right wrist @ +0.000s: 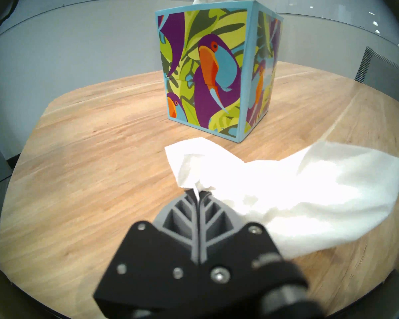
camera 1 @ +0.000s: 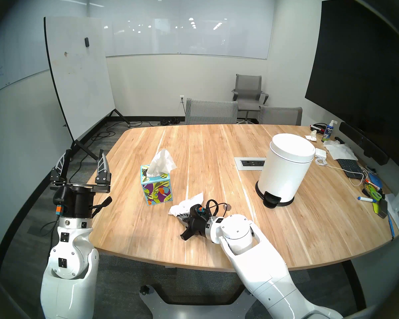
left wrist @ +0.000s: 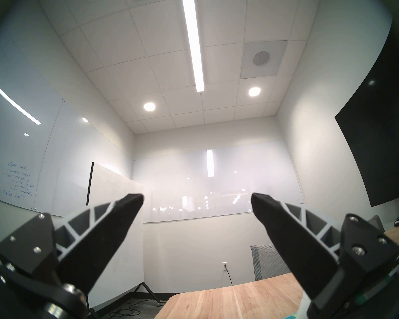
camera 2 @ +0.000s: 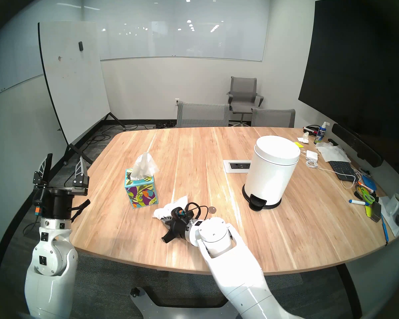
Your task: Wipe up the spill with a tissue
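Glossy white arm shells point(camera 1: 258, 286), black wrist housings, orange-teal connector, ribbed grey-black claw fingers point(left wrist: 115, 221).

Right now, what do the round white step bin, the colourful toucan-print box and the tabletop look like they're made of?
The round white step bin: probably painted metal, smooth with a soft sheen; black pedal and base look plastic. The toucan-print box: printed cardboard, with crisp folded edges and a matte surface. The tabletop: light wood planks or veneer, grain lines visible, with a glossy finish that shows glare streaks.

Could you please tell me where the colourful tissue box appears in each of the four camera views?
Head left: tissue box left of centre on the table.
Head right: left of centre.
Left wrist: not clearly in view.
Right wrist: top centre.
Shared landmark: the loose tissue beside it.
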You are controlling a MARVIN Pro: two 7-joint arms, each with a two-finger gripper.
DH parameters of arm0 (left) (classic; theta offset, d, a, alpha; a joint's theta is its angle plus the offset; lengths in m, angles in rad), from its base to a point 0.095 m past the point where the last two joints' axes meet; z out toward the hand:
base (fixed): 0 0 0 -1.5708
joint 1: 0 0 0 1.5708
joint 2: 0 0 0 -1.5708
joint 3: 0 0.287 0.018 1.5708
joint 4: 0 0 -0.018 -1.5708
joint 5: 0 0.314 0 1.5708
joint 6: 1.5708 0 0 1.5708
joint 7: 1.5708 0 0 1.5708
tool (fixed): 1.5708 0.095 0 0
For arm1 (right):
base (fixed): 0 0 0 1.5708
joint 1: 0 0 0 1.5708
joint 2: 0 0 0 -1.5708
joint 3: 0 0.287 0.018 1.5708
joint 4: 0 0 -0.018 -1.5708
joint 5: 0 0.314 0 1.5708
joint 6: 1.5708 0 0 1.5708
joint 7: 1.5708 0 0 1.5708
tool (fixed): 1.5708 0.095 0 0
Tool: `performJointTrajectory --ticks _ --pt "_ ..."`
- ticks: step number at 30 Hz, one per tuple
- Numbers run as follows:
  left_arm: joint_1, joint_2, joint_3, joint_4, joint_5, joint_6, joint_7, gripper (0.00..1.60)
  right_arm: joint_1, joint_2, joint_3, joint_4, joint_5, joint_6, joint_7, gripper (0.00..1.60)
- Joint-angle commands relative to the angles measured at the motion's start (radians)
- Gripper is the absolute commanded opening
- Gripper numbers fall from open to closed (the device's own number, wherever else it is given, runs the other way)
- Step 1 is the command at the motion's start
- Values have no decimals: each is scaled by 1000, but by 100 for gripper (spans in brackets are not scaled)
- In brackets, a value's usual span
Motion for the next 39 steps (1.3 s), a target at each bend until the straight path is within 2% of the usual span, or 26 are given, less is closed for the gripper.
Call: performJointTrajectory --ticks 1,6,24,31,39 --pt "2 -2 -2 -17 0 -7 1 160 28 -53 -64 -3 -2 5 -3 0" --pt "2 -2 -2 -17 0 -8 1 160 30 -56 -85 -4 2 13 -15 0" --pt "2 -2 -2 -18 1 -8 1 160 -23 23 14 -62 23 9 -38 0" --pt "2 -2 -2 -18 1 -8 1 160 -39 21 20 -95 23 15 -44 0" --pt "3 -2 -2 -18 1 -8 1 160 -48 26 34 -92 27 2 -52 0"
